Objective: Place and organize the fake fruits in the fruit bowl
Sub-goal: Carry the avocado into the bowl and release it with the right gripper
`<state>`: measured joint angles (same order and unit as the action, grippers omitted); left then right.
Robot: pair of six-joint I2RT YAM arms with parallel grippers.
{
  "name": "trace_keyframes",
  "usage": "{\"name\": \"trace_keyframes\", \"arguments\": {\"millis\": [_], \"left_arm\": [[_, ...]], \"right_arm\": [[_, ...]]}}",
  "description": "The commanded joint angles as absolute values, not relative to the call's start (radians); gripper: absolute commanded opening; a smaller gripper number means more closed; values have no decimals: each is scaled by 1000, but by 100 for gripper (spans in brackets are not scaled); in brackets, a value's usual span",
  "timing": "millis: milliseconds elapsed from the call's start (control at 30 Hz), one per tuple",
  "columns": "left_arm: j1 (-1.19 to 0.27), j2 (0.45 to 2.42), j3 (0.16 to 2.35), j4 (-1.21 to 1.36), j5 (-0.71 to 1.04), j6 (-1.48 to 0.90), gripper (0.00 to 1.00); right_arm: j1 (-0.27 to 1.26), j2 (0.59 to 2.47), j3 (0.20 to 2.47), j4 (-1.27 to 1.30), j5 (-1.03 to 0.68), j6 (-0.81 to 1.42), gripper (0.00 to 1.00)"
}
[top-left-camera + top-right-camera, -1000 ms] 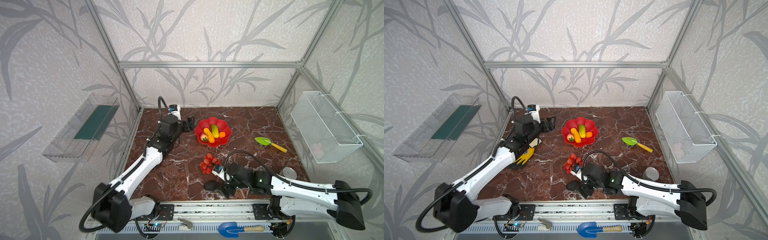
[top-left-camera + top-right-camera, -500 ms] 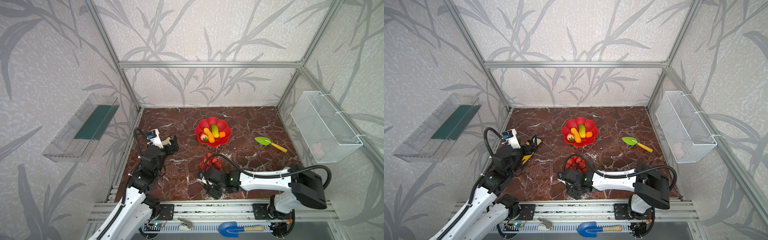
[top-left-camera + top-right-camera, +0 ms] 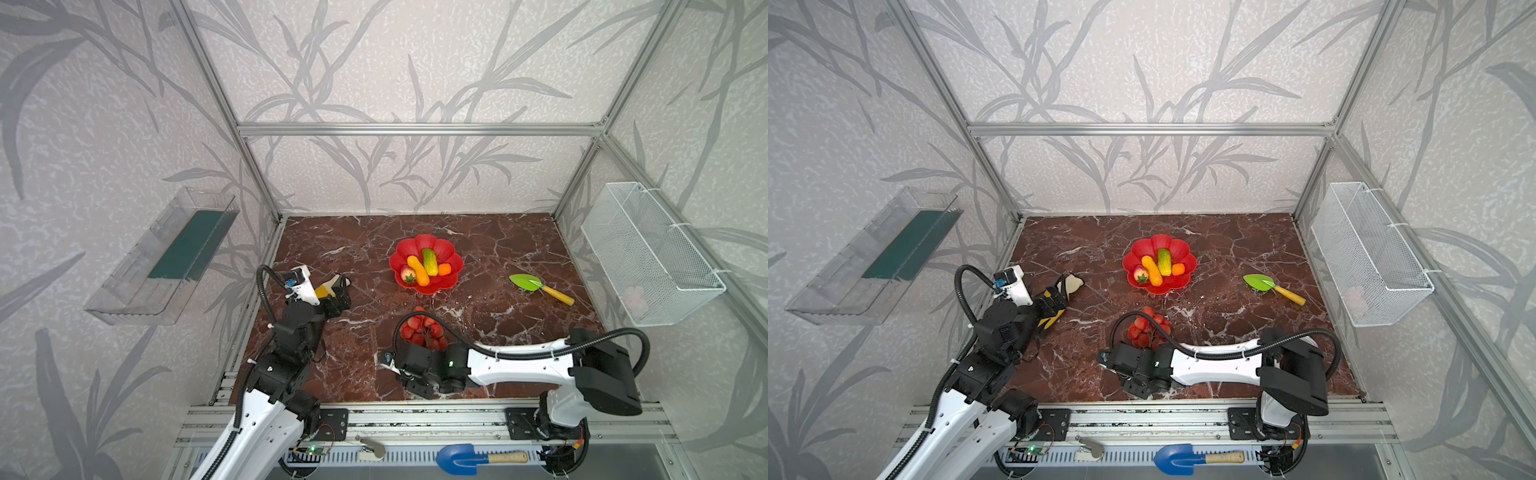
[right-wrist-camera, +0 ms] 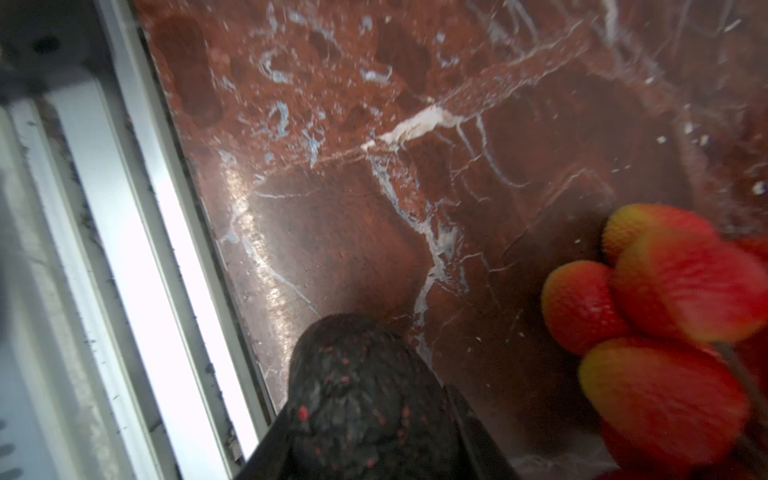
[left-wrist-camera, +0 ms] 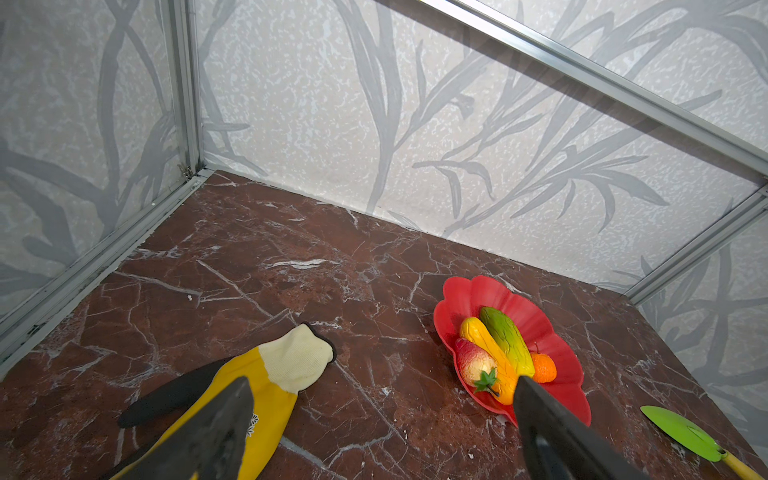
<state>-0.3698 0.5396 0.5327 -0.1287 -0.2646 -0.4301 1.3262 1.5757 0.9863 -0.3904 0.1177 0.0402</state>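
Observation:
The red fruit bowl (image 3: 440, 284) (image 3: 1177, 284) (image 5: 469, 291) sits mid-table holding a corn-like cob (image 3: 417, 270), a green cucumber (image 3: 430, 262), a peach (image 3: 406, 274) and a small orange (image 3: 444, 269). A bunch of red cherry tomatoes (image 3: 419, 330) (image 4: 665, 299) lies on the marble in front of it. By the front rail, my right gripper (image 3: 417, 380) (image 4: 365, 428) is shut on the dark avocado (image 4: 365, 399), which the wrist hides in both top views. My left gripper (image 3: 338, 291) (image 5: 382, 382) stands open and empty at the left.
A yellow and cream glove (image 3: 326, 286) (image 5: 274, 395) lies under the left gripper. A green toy shovel (image 3: 528, 282) rests right of the bowl. A wire basket (image 3: 648, 257) hangs on the right wall. The metal front rail (image 4: 137, 249) runs close beside the avocado.
The left arm drew back from beside the bowl to the left front and opened wider. The right gripper swung over the avocado and closed on it.

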Motion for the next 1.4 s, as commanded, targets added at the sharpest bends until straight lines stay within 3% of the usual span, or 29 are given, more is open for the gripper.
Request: {"name": "trace_keyframes", "arguments": {"millis": [0, 167, 333, 600, 933, 1167, 1367], "left_arm": [[-361, 527, 536, -154, -266, -440, 98], [-362, 518, 534, -150, -228, -437, 97], [-362, 508, 518, -124, -154, -451, 97], [-364, 527, 500, -109, -16, -500, 94], [-363, 624, 555, -126, 155, -489, 90], [-364, 688, 564, -65, 313, -472, 85], [-418, 764, 562, -21, 344, -381, 74]], "right_arm": [[1288, 1439, 1065, -462, 158, 17, 23], [1092, 1291, 1036, -385, 113, -72, 24], [865, 1326, 1088, -339, 52, -140, 24], [698, 1634, 1220, -271, 47, -244, 25], [647, 1922, 1393, -260, -1, -327, 30], [646, 1931, 1424, -296, -30, -299, 63], [617, 1751, 1318, -223, -83, -185, 80]]}}
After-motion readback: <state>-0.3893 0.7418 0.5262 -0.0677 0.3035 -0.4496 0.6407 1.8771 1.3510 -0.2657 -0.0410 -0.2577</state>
